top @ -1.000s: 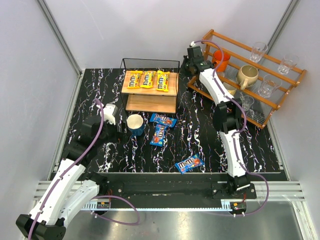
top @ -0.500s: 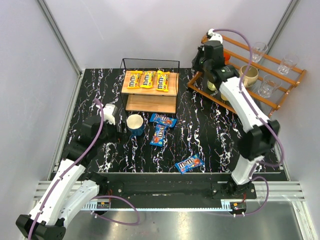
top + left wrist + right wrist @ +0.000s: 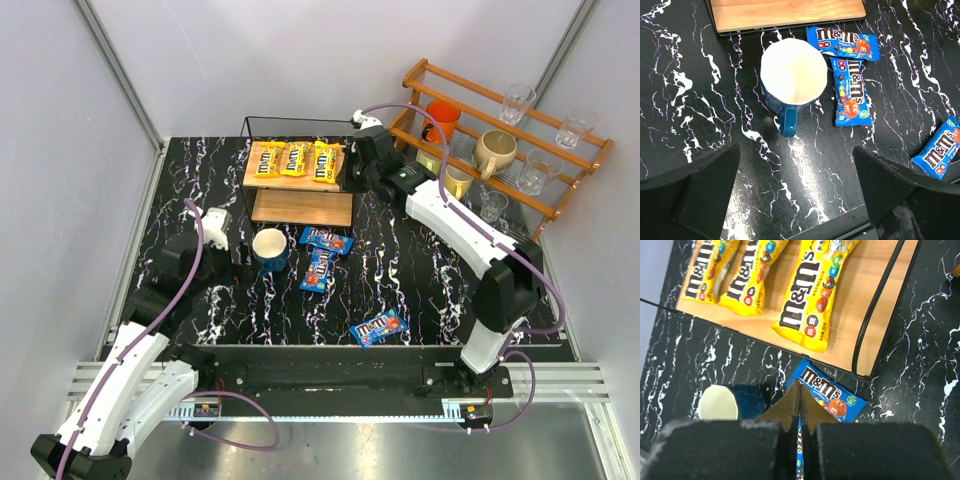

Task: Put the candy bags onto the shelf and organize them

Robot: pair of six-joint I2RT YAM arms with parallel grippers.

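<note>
Three yellow candy bags (image 3: 296, 158) lie side by side on the top board of the shelf (image 3: 300, 207); the right wrist view shows them from above (image 3: 752, 275). Three blue candy bags lie on the table: two in front of the shelf (image 3: 327, 239) (image 3: 319, 270) and one near the front edge (image 3: 379, 327). My right gripper (image 3: 352, 172) hovers by the shelf's right end, shut and empty, its fingertips (image 3: 800, 387) over a blue bag (image 3: 832, 395). My left gripper (image 3: 795, 200) is open, low over the table, just short of the blue mug's handle.
A blue mug (image 3: 271, 248) with a white inside stands left of the blue bags, its handle toward my left gripper (image 3: 238, 262). An orange-brown slatted rack (image 3: 520, 150) with mugs and glasses fills the back right corner. Grey walls close in the table.
My right arm has swung from the orange rack at the back right, leftward and down to the shelf's right end. The left arm and all the bags have stayed put.
</note>
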